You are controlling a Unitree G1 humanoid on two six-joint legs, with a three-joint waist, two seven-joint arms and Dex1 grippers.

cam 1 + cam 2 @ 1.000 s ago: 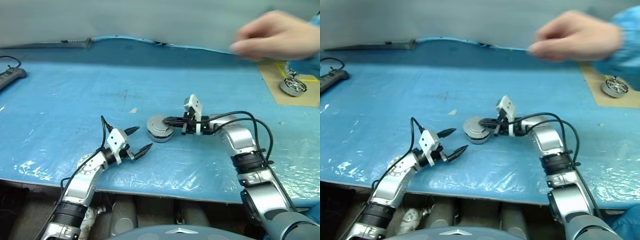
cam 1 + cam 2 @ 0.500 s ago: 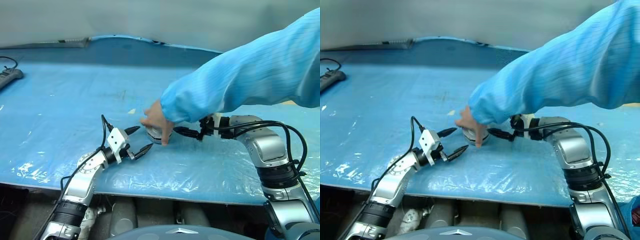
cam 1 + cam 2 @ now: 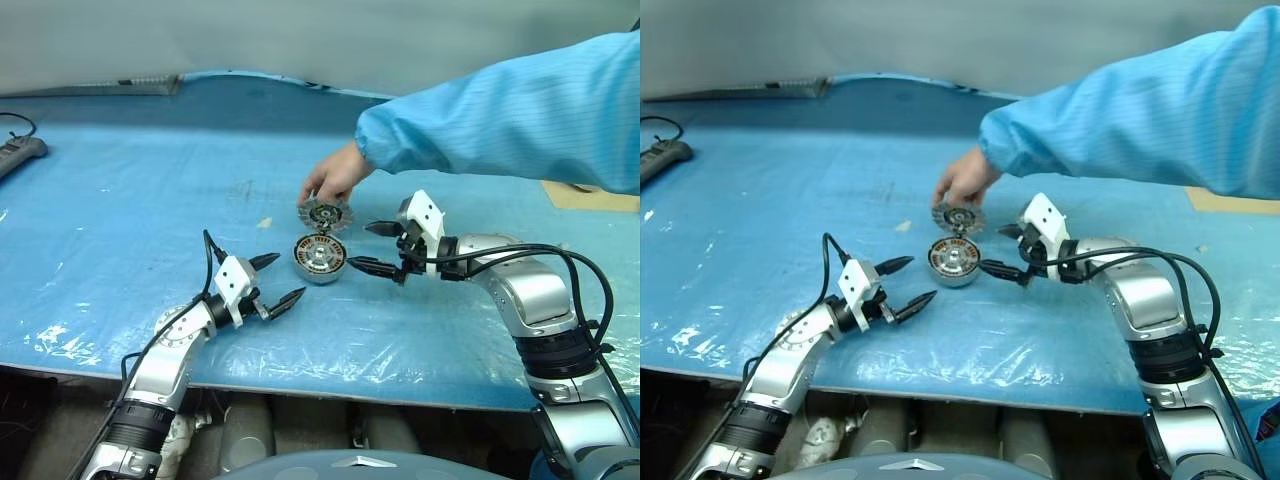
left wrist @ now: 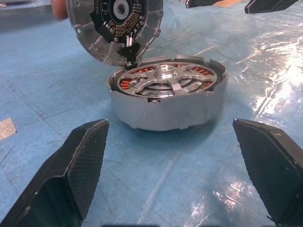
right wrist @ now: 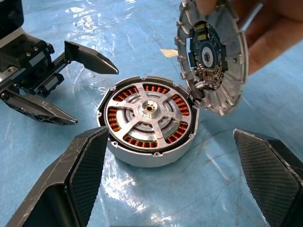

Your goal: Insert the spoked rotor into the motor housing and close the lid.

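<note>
- Motor housing (image 3: pixel 320 258) on the blue table cover (image 3: pixel 140 200), centre of the left eye frame, between both grippers, touched by neither.
- Spoked rotor (image 5: pixel 148 110) seated in the housing: silver spokes and hub, copper windings visible through the gaps.
- Lid (image 3: pixel 323 215) open, tilted up off the housing's far edge, joined there by what looks like a hinge; inner face shows a dark centre and pale fins.
- Person's hand (image 3: pixel 336 176) in a blue sleeve (image 3: pixel 500 115), reaching in from the upper right, fingers on the lid's upper rim.
- Left gripper (image 3: pixel 277 281) lower left of the housing, near but apart, jaws spread wide, nothing held, aimed at the housing.
- Right gripper (image 3: pixel 369 247) just right of the housing, jaws spread wide, empty; lower fingertip close to the housing wall, contact hard to judge, probably a small gap.
- Power strip (image 3: pixel 18 152) at the far left edge, well apart.
</note>
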